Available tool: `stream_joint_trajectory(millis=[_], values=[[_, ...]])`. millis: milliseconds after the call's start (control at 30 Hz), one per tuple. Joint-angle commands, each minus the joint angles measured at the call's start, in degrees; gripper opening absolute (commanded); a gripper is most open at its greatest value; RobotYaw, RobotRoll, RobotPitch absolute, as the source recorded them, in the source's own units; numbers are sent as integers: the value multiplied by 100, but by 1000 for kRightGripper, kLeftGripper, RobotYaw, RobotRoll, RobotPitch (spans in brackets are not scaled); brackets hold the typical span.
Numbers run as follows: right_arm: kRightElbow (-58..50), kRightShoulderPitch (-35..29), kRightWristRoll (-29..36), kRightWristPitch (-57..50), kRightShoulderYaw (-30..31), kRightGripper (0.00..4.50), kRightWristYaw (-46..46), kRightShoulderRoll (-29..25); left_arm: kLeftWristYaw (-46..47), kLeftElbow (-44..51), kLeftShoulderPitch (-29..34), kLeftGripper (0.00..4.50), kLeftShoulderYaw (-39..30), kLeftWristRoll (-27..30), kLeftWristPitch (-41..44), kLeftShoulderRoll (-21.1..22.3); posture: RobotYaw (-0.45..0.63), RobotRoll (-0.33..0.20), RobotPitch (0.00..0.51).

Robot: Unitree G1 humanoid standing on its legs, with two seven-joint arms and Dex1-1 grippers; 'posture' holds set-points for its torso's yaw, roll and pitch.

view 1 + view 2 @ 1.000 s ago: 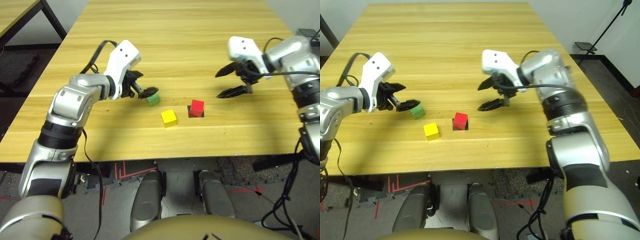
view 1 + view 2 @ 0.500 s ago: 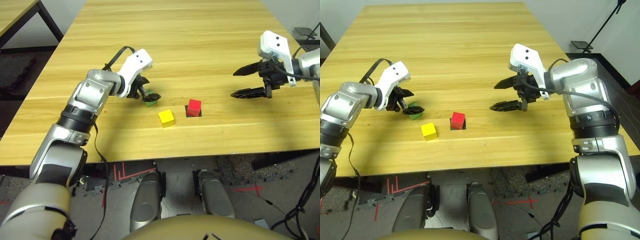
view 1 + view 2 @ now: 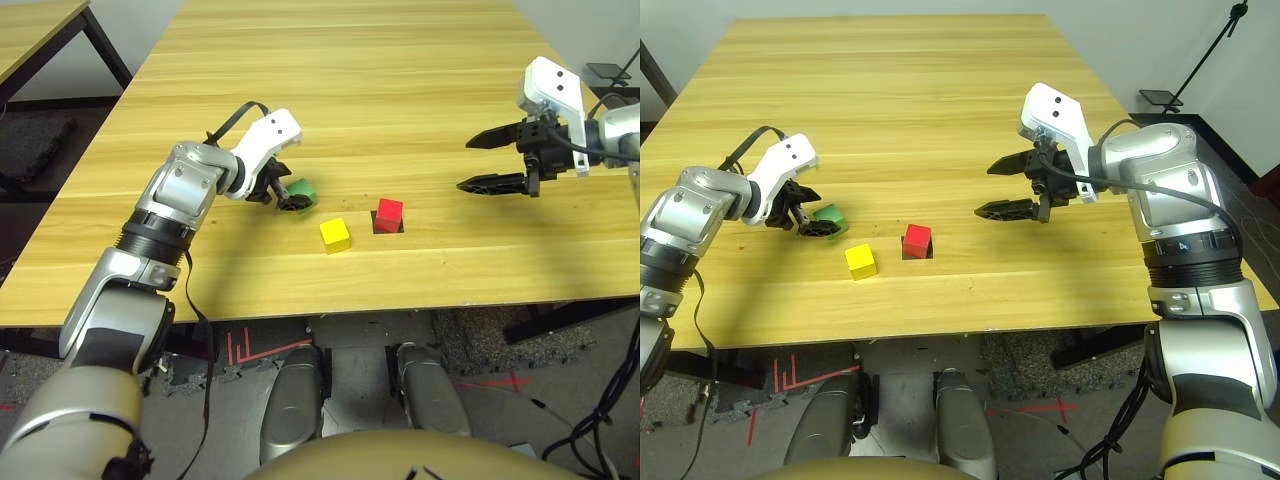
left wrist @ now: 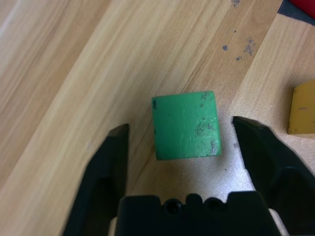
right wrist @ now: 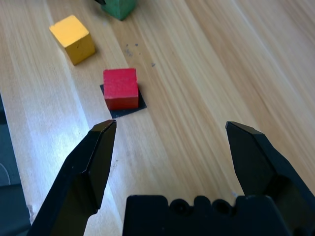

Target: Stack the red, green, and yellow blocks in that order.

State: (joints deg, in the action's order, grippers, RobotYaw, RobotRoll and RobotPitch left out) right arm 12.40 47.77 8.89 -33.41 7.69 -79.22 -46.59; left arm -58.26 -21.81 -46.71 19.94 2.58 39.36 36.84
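Observation:
The green block (image 4: 186, 125) lies on the table between the fingers of my left gripper (image 4: 180, 125), which is open, with a gap on each side of the block. In the head views that left gripper (image 3: 291, 196) is low at the green block (image 3: 304, 187), left of the other two. The yellow block (image 3: 335, 234) sits alone on the wood near the front. The red block (image 3: 390, 213) rests on a flat black square patch (image 3: 391, 227). My right gripper (image 3: 478, 165) hovers open and empty, well to the right of the red block (image 5: 120, 88).
The wooden table (image 3: 400, 80) stretches far back with bare room behind the blocks. Its front edge (image 3: 330, 310) runs close below the yellow block. Another table's corner (image 3: 40, 20) stands at the far left, beyond a gap.
My left gripper has reached in and now straddles the green block. My right gripper has drawn away to the right from the red block and stays open.

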Motion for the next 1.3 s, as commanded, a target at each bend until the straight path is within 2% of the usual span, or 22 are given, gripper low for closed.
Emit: stream_joint_trajectory(millis=[33,67,133,300,500,667,867,1300], values=[[53,81,82,21,-23,4500,74,-1,15,-183,38,2798,4,-97,-109,-120,25,-91,69],[78,77,91,24,-30,4500,101,-10,53,-245,4,2439,-41,-89,-130,-193,24,-91,69],[142,54,100,86,-39,4500,122,-34,49,-348,-93,2024,-95,-71,-138,-297,21,-91,70],[420,-49,210,444,-152,4500,82,-72,-154,-304,-568,2031,-258,114,82,-483,21,-85,74],[974,-333,685,956,-691,4500,-10,90,-746,-246,-1376,2031,-63,155,38,-622,17,-64,83],[1196,-746,987,1238,-1018,4500,-95,196,-1171,-21,-1612,2031,132,277,131,-993,4,-48,87],[1174,-1140,1142,1354,-1232,4500,20,262,-1535,-256,-1543,2031,255,305,-747,-1537,-34,-34,88],[559,-1533,1377,1036,-1419,4500,396,173,-2009,-1360,-1630,2031,644,-243,-2126,-1803,-86,-27,98]])
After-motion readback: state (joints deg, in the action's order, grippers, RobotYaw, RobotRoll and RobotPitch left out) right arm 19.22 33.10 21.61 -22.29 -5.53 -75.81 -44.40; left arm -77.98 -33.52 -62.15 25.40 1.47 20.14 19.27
